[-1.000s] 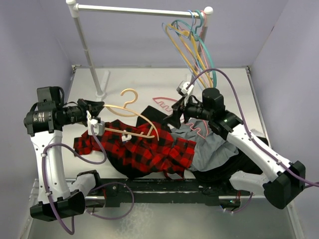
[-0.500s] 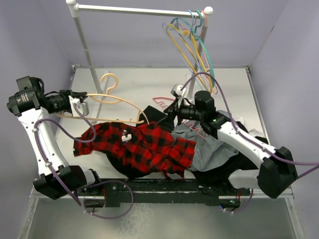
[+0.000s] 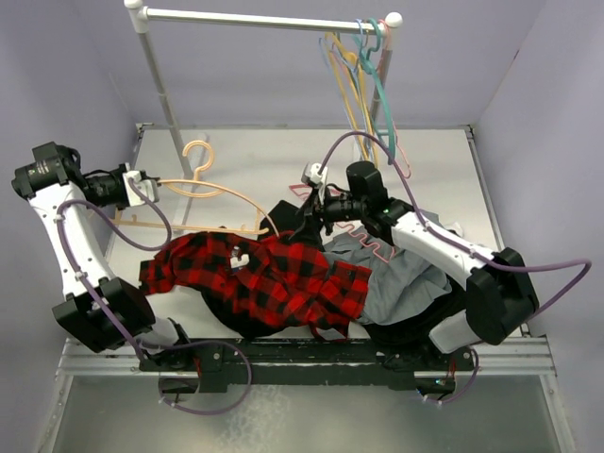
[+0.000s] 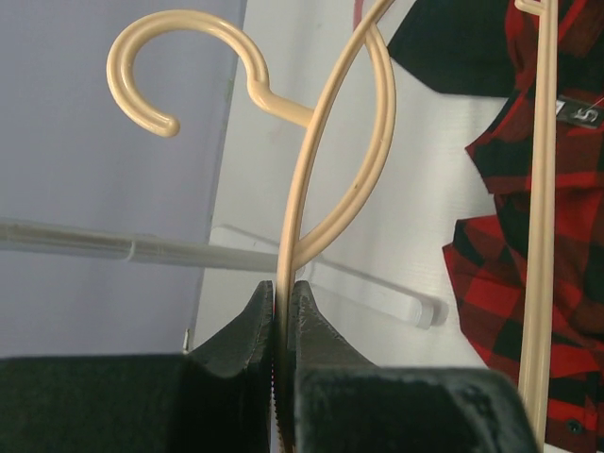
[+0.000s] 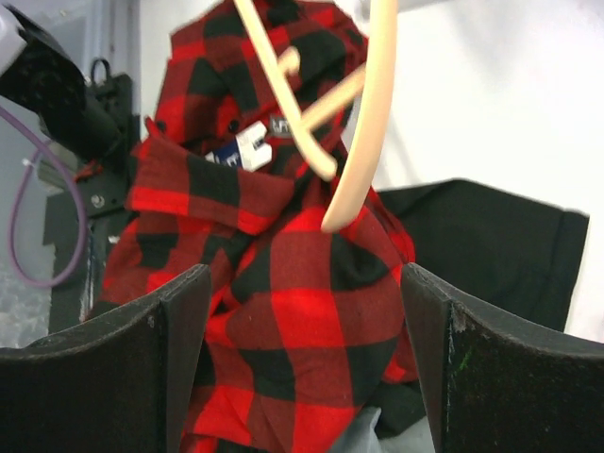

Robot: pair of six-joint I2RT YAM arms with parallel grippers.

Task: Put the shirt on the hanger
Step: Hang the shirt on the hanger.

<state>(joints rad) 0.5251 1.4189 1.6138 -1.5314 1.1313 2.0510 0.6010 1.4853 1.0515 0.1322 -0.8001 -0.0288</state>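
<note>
Near half of the white worktop (image 3: 255, 151): plaid flannel shirt (image 3: 283, 283) lies crumpled, long axis left to right, over a black garment (image 5: 491, 236), with a grey garment (image 3: 406, 283) at its right. Tan hanger (image 4: 538, 189) held above the shirt's far-left part, bar running left-right, hook toward the far edge. Left gripper (image 4: 283, 293): jaws clamped on the hanger's left shoulder. Right gripper (image 5: 302, 283): jaws apart over the shirt's bunched end, hanger's right tip just ahead of them.
</note>
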